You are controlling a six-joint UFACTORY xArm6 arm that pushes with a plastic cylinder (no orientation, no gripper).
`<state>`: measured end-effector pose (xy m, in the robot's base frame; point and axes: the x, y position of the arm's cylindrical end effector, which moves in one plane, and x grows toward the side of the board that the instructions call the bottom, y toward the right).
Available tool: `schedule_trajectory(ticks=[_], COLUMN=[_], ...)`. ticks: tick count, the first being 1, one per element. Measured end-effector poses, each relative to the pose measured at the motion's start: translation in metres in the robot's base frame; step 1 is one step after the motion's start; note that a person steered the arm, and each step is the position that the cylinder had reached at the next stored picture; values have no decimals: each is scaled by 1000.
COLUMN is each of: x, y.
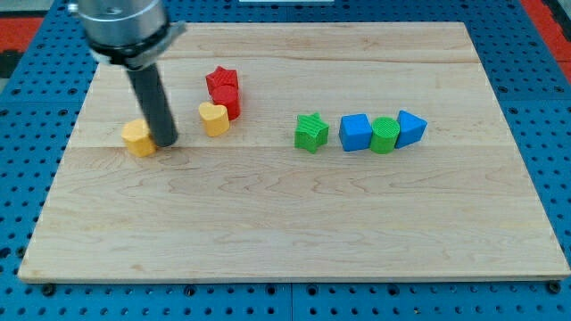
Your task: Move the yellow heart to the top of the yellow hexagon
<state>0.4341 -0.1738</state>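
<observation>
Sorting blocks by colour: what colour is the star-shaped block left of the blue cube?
Green. The star shows clearly in the camera view, the only one.

Yellow heart [213, 118] just below red blocks, yellow hexagon [137, 138] well apart toward view's left.

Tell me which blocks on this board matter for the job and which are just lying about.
In the job: yellow heart block; yellow hexagon block; my tip, just right of the hexagon.

Lying about: red star; red block; green star; blue cube; green cylinder; blue wedge.
</observation>
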Motion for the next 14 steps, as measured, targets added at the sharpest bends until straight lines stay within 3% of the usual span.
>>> schedule_trajectory(ticks=[1,2,4,5,8,10,11,12,14], x=[0,8,6,-23,-28,-41,-68,-88,-63], y=[-10,32,171,174,17,53,49,8,-42])
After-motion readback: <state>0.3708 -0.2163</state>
